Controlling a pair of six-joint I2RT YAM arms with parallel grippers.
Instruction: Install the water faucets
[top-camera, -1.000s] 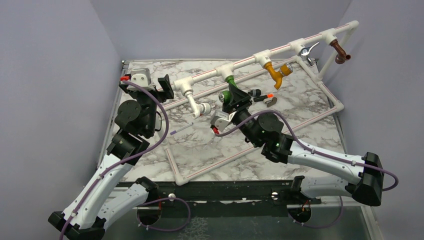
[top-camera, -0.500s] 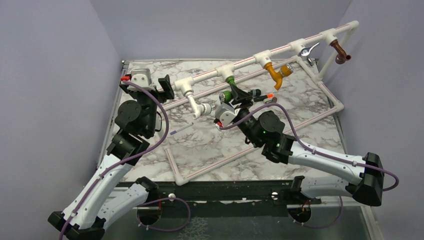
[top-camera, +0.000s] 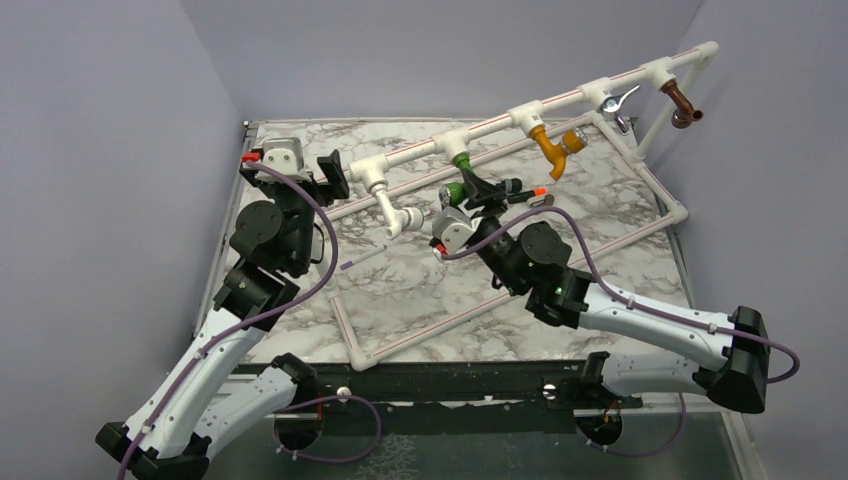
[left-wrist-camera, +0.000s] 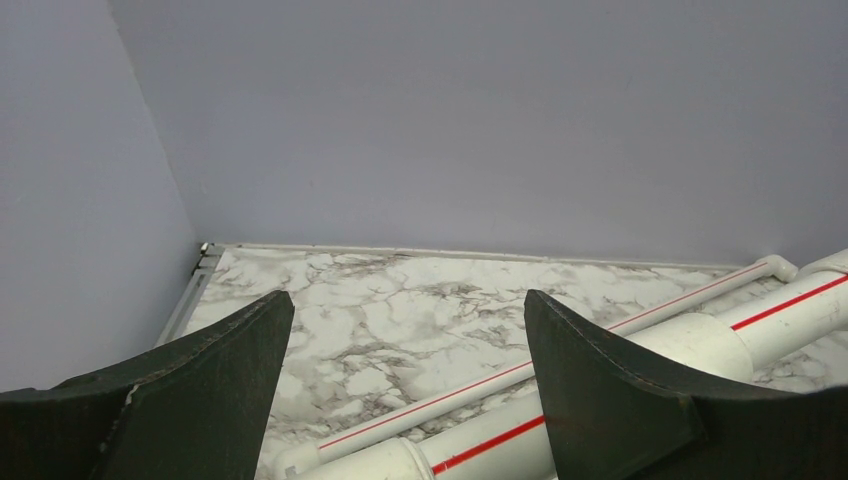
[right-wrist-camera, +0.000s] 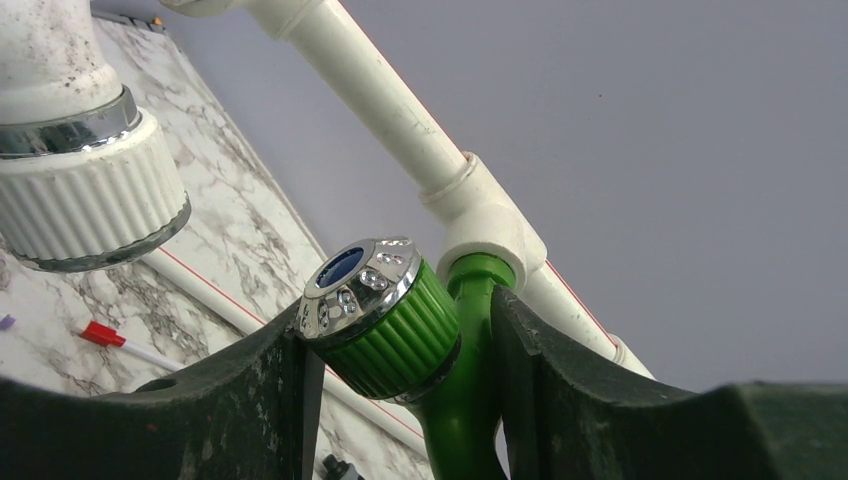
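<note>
In the overhead view, the green faucet (top-camera: 461, 160) hangs from a tee fitting (top-camera: 452, 144) on the raised white pipe frame (top-camera: 575, 97), a little above the middle of the picture. The right gripper (top-camera: 476, 188) reaches up to it from the lower right. In the right wrist view its two dark fingers (right-wrist-camera: 250, 400) are closed around the green faucet (right-wrist-camera: 465, 390). One finger touches the ribbed green knob with its silver cap on the left. The other rests against the green stem on the right, just under the tee fitting (right-wrist-camera: 490, 215). Along the same bar, a white faucet (top-camera: 390, 205) hangs to the left of the green one. To the right and higher in the frame hang a yellow faucet (top-camera: 553, 143), a silver faucet (top-camera: 615, 102) and a brown faucet (top-camera: 682, 103). The ribbed knob of the white faucet (right-wrist-camera: 85, 205) fills the upper left of the right wrist view, and a red-tipped stick (right-wrist-camera: 110, 338) lies on the marble table (right-wrist-camera: 225, 215) below it. The left gripper (top-camera: 330, 172) sits at the upper left of the overhead view, beside the left end of the frame. In the left wrist view the left gripper (left-wrist-camera: 407, 300) is spread wide with nothing between its fingers (left-wrist-camera: 190, 390). The red-striped pipe (left-wrist-camera: 700, 340) runs under the finger at the lower right of that view, but whether they touch cannot be told.
</note>
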